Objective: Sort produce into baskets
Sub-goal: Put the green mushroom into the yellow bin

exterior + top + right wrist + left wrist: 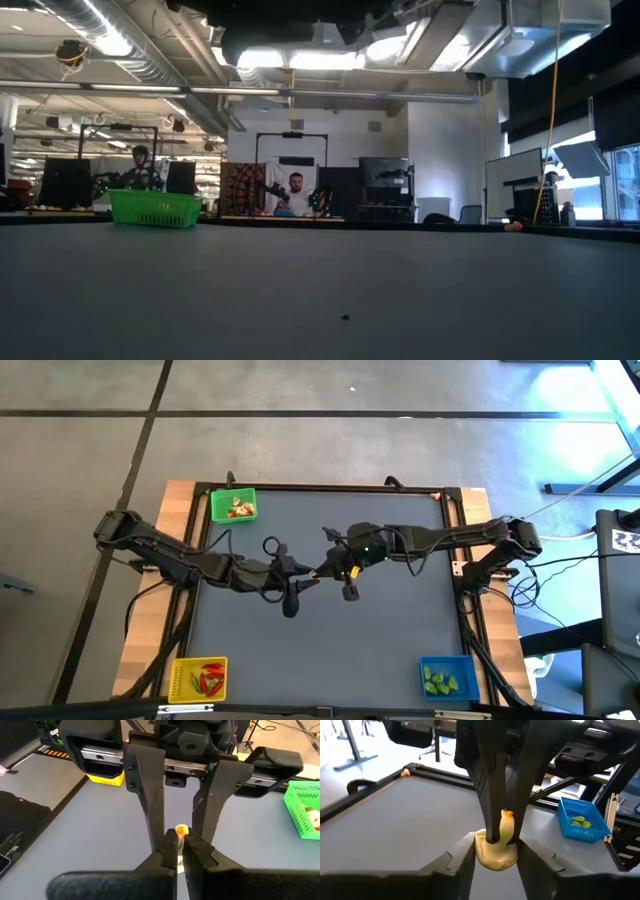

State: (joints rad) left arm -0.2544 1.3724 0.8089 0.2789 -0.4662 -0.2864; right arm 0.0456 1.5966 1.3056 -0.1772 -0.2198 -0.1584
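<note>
A small pale yellow produce piece (pixel 495 854) with an orange tip (pixel 181 829) is held in the air over the middle of the table, between both grippers. My left gripper (pixel 495 845) comes from the table's left and my right gripper (pixel 180 852) from the right. They meet tip to tip (pixel 318 572), each shut on the piece. The green basket (pixel 233 506) holds pale and orange pieces. The yellow basket (pixel 200 678) holds red pieces. The blue basket (pixel 446 677) holds green pieces. My left gripper pinches the piece's wide lower body (pixel 482 855) between its two fingers, one on each side, coming about level from the table's left. The piece is lifted clear of the table. My right gripper pinches the piece's narrow upper part (pixel 506 822), just below the orange tip, between its two fingers (pixel 490 815). It comes from the table's right, opposite my left gripper.
The green basket (pixel 155 208) stands at the far left corner, the yellow basket at the near left corner and the blue basket (pixel 580 820) at the near right corner. The grey mat (pixel 400 630) lies between them. People sit in the room beyond the table (pixel 295 190).
</note>
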